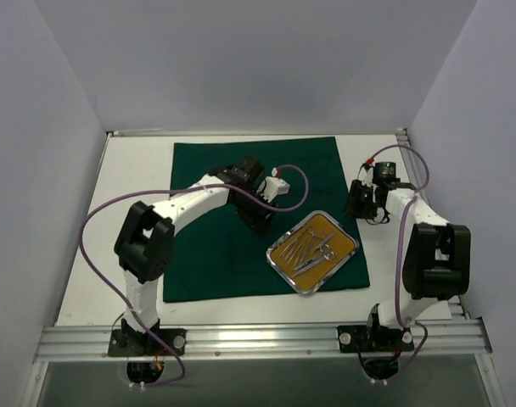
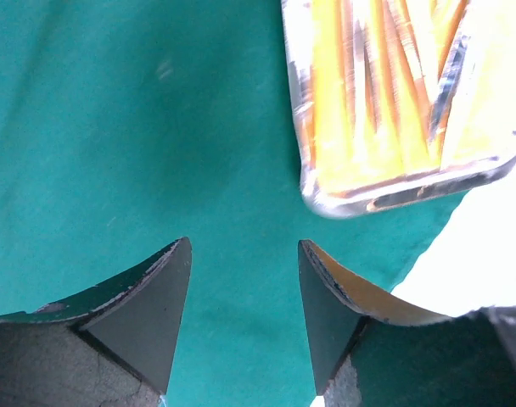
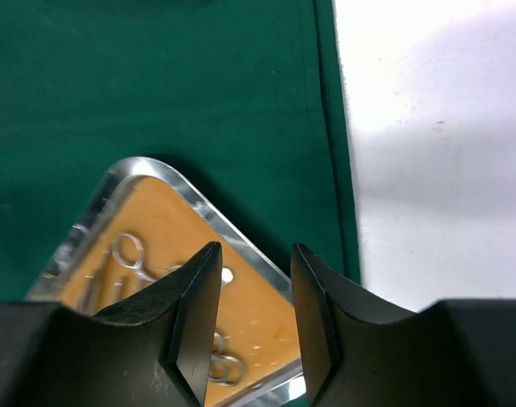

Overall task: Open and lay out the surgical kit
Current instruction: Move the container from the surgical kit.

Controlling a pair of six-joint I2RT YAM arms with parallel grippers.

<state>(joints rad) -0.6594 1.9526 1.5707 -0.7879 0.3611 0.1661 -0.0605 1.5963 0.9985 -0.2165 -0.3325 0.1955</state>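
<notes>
While the steel tray (image 1: 279, 259) sits with its tan liner showing and silver instruments (image 1: 313, 246) piled inside, the dark green drape (image 1: 215, 182) lies flat beneath it on the white surface (image 1: 131, 186), walled in pale. Left of the tray, the left end effector (image 2: 243, 246) hovers released and empty. Right of the tray, the right end effector (image 3: 255, 250) hangs parted, holding nothing.

Drape (image 1: 215, 263) dark green – tray (image 1: 283, 273) silver, liner (image 1: 341, 244) tan.
</notes>
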